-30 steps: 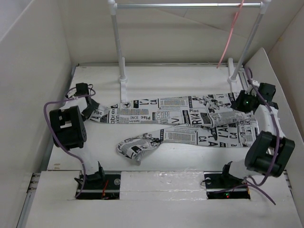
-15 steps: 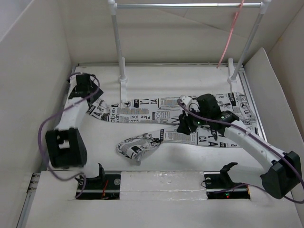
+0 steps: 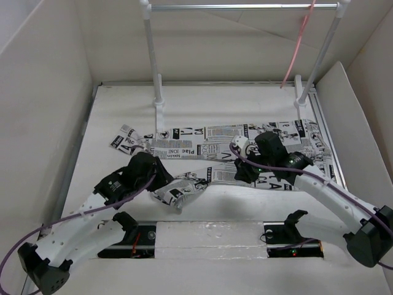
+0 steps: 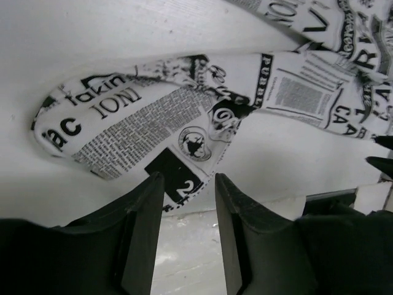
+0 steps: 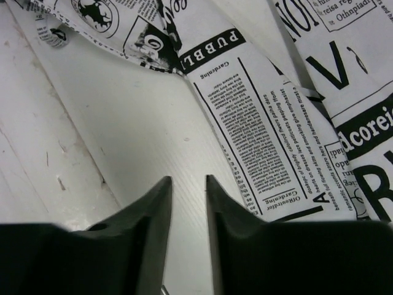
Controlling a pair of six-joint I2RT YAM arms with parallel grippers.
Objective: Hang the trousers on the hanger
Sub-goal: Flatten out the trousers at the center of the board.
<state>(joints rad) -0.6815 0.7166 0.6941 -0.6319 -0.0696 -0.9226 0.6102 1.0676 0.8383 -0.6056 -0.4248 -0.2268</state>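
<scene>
The trousers (image 3: 227, 147) lie flat across the table, newspaper-printed, with one leg curled toward the front (image 3: 181, 187). My left gripper (image 3: 161, 181) sits at that curled leg's end. In the left wrist view the jaws of the left gripper (image 4: 188, 181) stand narrowly open, the cloth (image 4: 135, 117) just past the tips and nothing between them. My right gripper (image 3: 241, 171) hovers by the trousers' middle. The right gripper (image 5: 188, 179) is narrowly open over bare table, with printed cloth (image 5: 258, 123) beside its right finger. The pink hanger (image 3: 299, 43) hangs from the rack bar at the back right.
A rack with white posts (image 3: 153, 61) and a silver bar (image 3: 245, 7) stands behind the trousers, its feet (image 3: 160, 110) close to the cloth. White walls enclose the table on the left, back and right (image 3: 344, 104).
My left arm swung from the trousers' far left end to the curled leg at the front, its jaws narrowing. The right gripper stayed near the trousers' middle and opened a little.
</scene>
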